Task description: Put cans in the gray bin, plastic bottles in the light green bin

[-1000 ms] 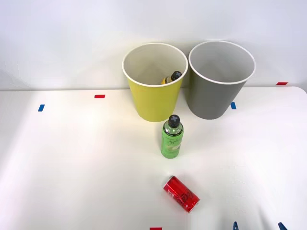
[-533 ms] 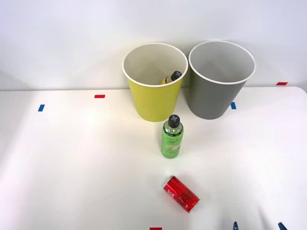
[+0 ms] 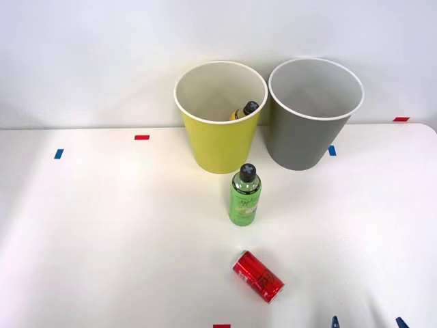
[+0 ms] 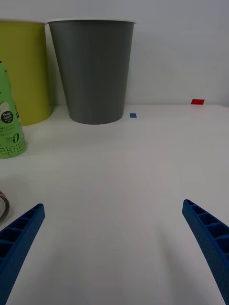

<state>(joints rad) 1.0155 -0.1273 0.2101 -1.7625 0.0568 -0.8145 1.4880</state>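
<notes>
Your right claw (image 4: 114, 248) hung spread and empty; the red can (image 3: 258, 276), lying sideways, risked rolling from a glancing touch.

We find no visible change between the earlier front views and now. No object shifts place, and the right gripper (image 3: 367, 321) shows the same two blue fingertips at the same spot on the lower edge of the front view.
</notes>
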